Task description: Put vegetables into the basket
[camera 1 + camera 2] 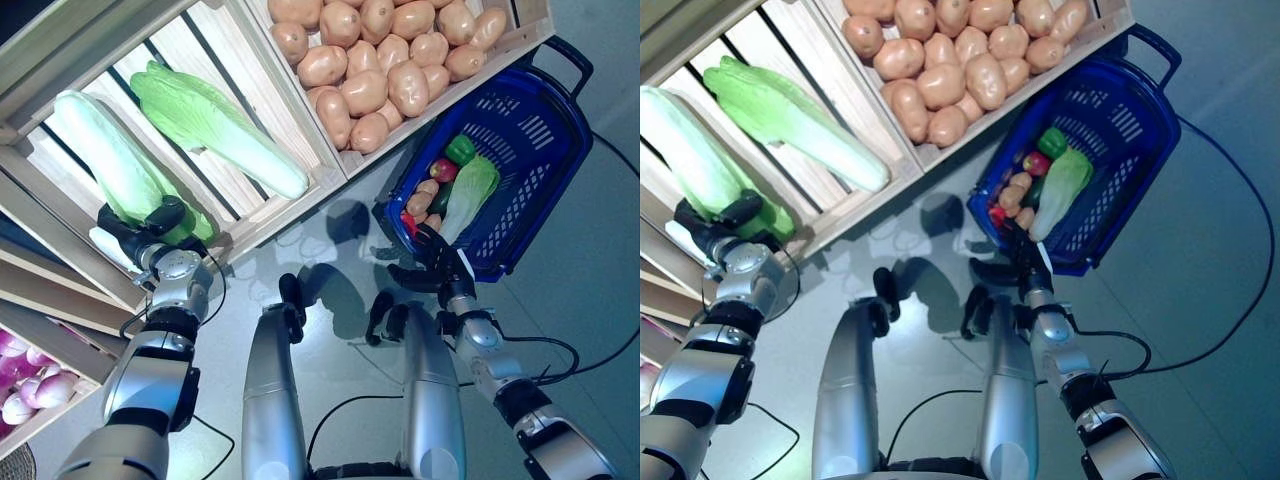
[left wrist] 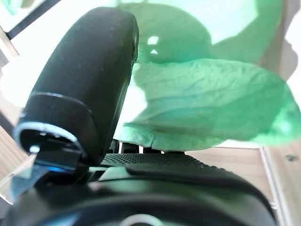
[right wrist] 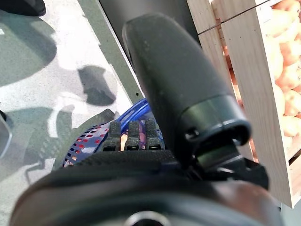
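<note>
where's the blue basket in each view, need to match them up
Left eye view: blue basket at right, on the floor below the potato crate.
Right eye view: basket right of centre, again below the potato crate.
Left wrist view: not in it; only green leaves past the left hand.
Right wrist view: blue rim just past the right hand.
Shared landmark: the potato crate.

The blue basket [image 1: 1120, 130] sat on the floor at about two o'clock, holding a cabbage [image 1: 1060, 190], a green pepper [image 1: 1051, 141] and some smaller vegetables. The right hand [image 1: 1020, 262] rested at its near rim, fingers seemingly curled over it. At twelve o'clock a wooden crate [image 1: 1110, 25] held potatoes [image 1: 940, 85]. At nine o'clock the left hand [image 1: 725, 222] was closing around a cabbage [image 1: 690, 160] in a slatted crate [image 1: 855, 195], beside another cabbage [image 1: 790, 120].
</note>
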`<state>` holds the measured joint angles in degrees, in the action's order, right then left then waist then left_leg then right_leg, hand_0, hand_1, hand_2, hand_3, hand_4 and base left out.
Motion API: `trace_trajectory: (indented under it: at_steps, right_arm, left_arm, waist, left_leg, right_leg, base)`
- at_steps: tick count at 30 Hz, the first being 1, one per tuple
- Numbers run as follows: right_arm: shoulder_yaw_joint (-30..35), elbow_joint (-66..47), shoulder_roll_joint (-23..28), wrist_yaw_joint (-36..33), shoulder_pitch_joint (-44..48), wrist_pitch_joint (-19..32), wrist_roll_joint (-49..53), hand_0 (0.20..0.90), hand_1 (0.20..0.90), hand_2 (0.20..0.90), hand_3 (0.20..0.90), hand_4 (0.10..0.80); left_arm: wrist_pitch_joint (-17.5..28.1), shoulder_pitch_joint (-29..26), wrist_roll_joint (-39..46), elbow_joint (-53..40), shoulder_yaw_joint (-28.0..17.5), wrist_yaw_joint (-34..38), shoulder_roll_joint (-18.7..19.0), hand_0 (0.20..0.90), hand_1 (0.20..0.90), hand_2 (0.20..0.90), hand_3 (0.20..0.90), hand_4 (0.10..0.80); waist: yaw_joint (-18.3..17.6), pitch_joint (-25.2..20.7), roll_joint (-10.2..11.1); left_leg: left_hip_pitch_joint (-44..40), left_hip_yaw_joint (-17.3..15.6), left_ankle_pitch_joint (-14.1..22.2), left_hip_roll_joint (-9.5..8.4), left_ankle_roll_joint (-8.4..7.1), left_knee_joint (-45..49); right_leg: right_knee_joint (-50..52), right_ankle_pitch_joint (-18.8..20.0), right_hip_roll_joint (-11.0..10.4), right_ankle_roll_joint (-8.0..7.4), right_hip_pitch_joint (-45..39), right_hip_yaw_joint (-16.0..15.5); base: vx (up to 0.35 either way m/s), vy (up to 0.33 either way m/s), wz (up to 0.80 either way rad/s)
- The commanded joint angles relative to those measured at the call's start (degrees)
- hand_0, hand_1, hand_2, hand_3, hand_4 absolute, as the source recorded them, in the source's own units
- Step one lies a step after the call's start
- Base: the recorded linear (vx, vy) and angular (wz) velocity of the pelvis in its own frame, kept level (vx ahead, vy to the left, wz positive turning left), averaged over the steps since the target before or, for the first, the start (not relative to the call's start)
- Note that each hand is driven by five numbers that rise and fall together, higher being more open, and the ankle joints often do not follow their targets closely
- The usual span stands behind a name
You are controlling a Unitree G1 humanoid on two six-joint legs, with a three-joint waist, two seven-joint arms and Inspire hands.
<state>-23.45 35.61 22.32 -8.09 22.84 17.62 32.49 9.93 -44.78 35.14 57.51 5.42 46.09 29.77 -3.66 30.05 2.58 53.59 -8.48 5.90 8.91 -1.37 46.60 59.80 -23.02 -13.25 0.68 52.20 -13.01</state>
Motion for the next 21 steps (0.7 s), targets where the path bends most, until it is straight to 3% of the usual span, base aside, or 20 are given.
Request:
trace_trajectory:
  at_steps: [1, 7, 13, 18, 21]
  right_arm:
    - [-1.0, -6.2, -0.6, -2.0, 0.8, 6.0, 0.8, 0.900, 0.900, 0.900, 0.900, 0.800]
    - [-0.3, -6.7, -1.4, -1.4, -2.0, 7.3, 0.3, 0.900, 0.900, 0.900, 0.900, 0.800]
    - [1.2, -8.2, -1.7, -0.1, -6.0, 7.7, -0.3, 0.900, 0.900, 0.900, 0.900, 0.800]
    - [3.7, -9.5, -3.7, 3.1, -12.5, 9.1, 0.5, 0.900, 0.900, 0.900, 0.900, 0.800]
    - [5.0, -11.1, -5.2, 3.9, -15.7, 10.1, 0.0, 0.900, 0.900, 0.900, 0.900, 0.800]
  left_arm:
    - [-1.7, -2.5, 0.9, 1.9, 3.5, -7.1, -3.1, 0.300, 0.300, 0.300, 0.300, 0.400]
    - [3.0, 2.2, -0.7, -1.7, 2.4, -10.6, -4.0, 0.300, 0.300, 0.300, 0.300, 0.400]
    - [6.8, 8.7, -7.3, -8.0, 2.1, -8.2, -4.1, 0.300, 0.300, 0.300, 0.300, 0.400]
    - [13.5, 18.1, -8.4, -16.5, 1.0, -9.2, -8.0, 0.300, 0.300, 0.300, 0.300, 0.400]
    - [16.7, 23.4, -12.8, -21.2, 1.4, -6.9, -10.7, 0.300, 0.300, 0.300, 0.300, 0.400]
  waist:
    - [-1.5, -0.3, 1.2]
    - [-0.9, -0.3, 0.6]
    - [-0.2, -1.3, -0.2]
    - [0.9, -5.9, -1.2]
    - [1.7, -8.6, -1.7]
  left_leg:
    - [-8.6, -5.2, 12.7, -0.97, 0.95, 1.6]
    - [-18.3, -5.7, 11.1, -1.67, 0.96, -3.6]
    - [-28.2, -5.8, 10.5, -2.81, 1.40, -8.0]
    - [-37.3, -6.0, 9.4, -4.47, 2.15, -14.3]
    - [-43.0, -5.6, 8.1, -5.82, 2.33, -19.5]
  right_leg:
    - [-4.7, 3.2, 0.6, -1.26, -3.9, 1.7]
    - [-9.4, 4.2, 0.0, -1.90, -12.9, 0.8]
    - [-13.9, 4.9, -0.6, -2.39, -22.5, -0.8]
    - [-19.6, 5.8, -1.8, -3.05, -31.9, -3.5]
    - [-24.7, 7.3, -1.4, -3.90, -38.1, -4.7]
  base:
    - [0.000, 0.000, 0.00]
    - [0.004, -0.008, -0.03]
    - [0.030, 0.005, -0.07]
    - [0.096, 0.011, -0.05]
    - [0.130, -0.020, 0.02]
